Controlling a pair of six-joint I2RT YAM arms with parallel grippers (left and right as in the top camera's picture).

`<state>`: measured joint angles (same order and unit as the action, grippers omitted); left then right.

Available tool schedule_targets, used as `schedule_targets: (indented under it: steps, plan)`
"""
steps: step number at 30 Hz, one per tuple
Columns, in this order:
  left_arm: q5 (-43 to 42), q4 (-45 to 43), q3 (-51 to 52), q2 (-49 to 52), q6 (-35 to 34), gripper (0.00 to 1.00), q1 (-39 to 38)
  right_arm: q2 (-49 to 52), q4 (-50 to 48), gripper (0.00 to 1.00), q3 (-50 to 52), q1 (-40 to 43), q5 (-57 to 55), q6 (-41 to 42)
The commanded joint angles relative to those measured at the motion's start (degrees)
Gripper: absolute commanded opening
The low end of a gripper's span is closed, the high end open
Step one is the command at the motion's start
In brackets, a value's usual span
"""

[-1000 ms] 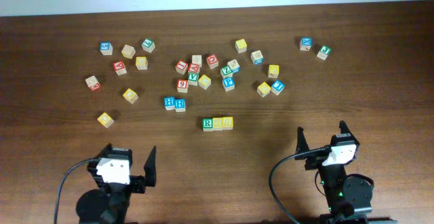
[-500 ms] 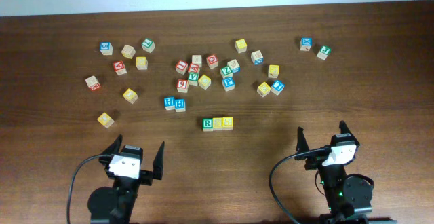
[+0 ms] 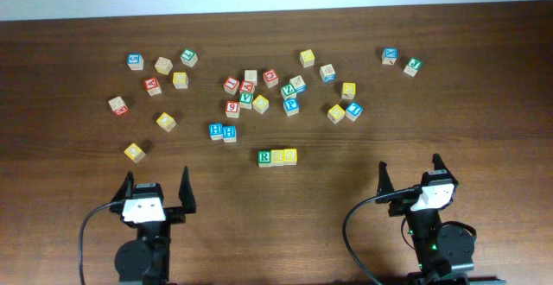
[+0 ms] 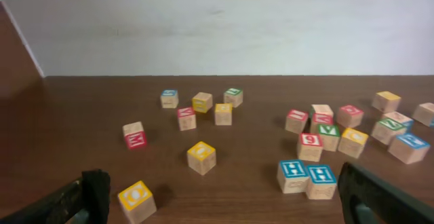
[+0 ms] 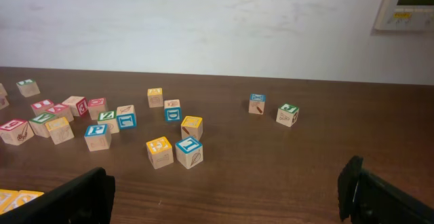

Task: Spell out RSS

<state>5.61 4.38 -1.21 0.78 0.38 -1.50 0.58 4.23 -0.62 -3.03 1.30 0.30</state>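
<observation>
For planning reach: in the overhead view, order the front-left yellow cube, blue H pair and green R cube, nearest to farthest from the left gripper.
1. Front-left yellow cube, just ahead of left gripper.
2. Blue H pair, farther toward centre.
3. Green R cube, at centre.

Your left claw [image 3: 156,187] is the only thing that differs. A second ago it sat skewed, its finger nearer the RSS row [image 3: 277,156] trailing lower. Half a second ago it leaned closer to that row, still crooked. Now it stands farther left of the row, squared up, both fingers level and pointing straight up the table [image 3: 69,233].
</observation>
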Motion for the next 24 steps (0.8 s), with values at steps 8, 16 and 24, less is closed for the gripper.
schedule_targets:
  steps: [8, 16, 24]
  plan:
    - [2.8, -0.39, 0.74, -0.5, -1.22, 0.99, 0.26, -0.39, 0.31, 0.98, 0.31, 0.44, -0.5, 0.57]
    - [2.8, -0.48, 0.74, -0.5, -1.22, 0.99, 0.26, -0.39, 0.31, 0.98, 0.31, 0.44, -0.48, 0.57]
    - [2.8, -0.48, 0.72, -0.48, -1.25, 0.99, 0.26, -0.39, 0.31, 0.98, 0.31, 0.44, -0.48, 0.55]
